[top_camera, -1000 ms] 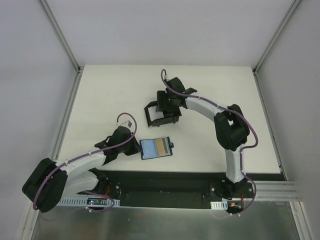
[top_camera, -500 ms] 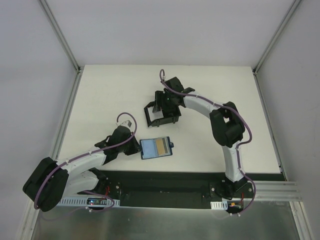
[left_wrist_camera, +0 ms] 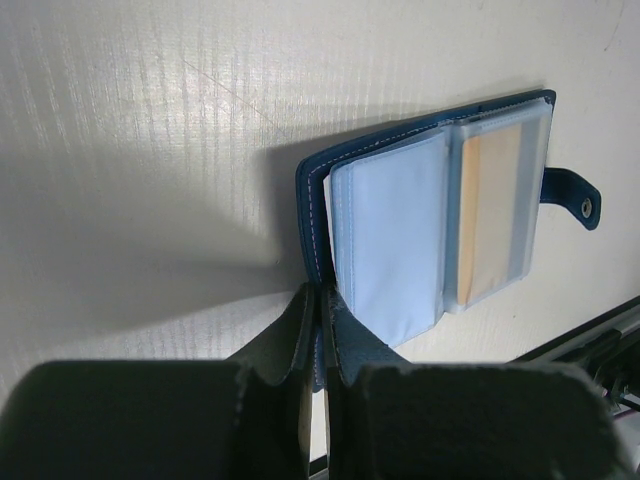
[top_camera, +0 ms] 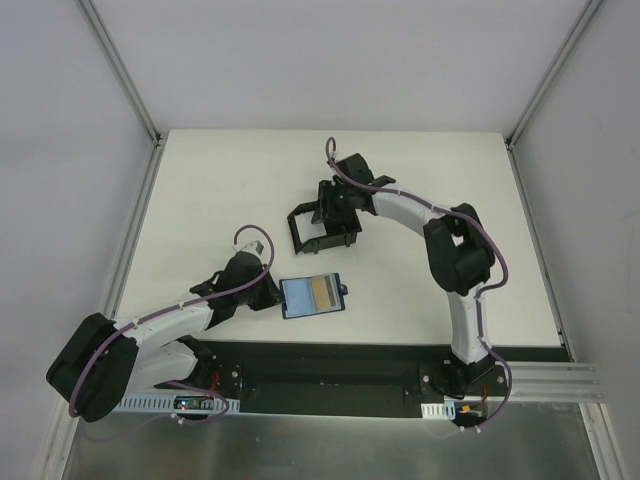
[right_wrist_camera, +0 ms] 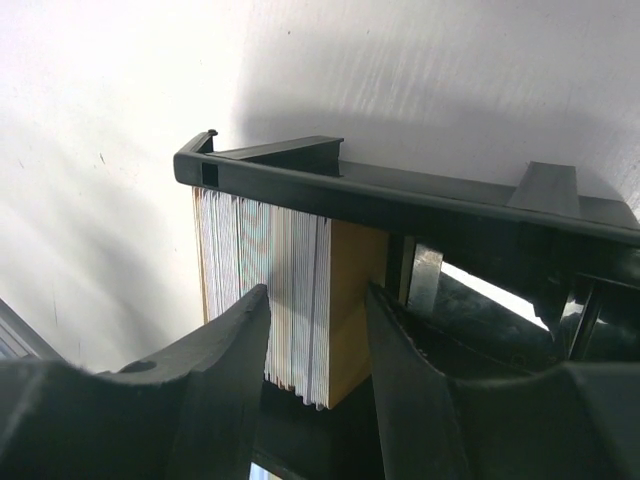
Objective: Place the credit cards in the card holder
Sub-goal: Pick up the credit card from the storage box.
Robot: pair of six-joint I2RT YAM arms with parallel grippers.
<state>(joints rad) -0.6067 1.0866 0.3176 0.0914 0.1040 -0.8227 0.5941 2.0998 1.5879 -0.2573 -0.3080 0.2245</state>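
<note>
- The left fingers [left_wrist_camera: 280,400] stay clamped on the card holder [left_wrist_camera: 400,230], which is unmoved.
- The right fingers [right_wrist_camera: 220,370] stand narrower than before around the credit cards [right_wrist_camera: 290,290] in the black box [right_wrist_camera: 400,195]; whether they grip is unclear.

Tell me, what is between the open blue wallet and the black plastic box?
Nothing. The top external view shows only bare white table between the dark blue folding wallet, lying open, and the black open-topped plastic box.

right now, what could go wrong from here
1. The right gripper straddles a thick slice of the credit cards in the black box, so it may lift several at once.
2. The left gripper pinches only the cover edge of the card holder; it could slip.
</note>
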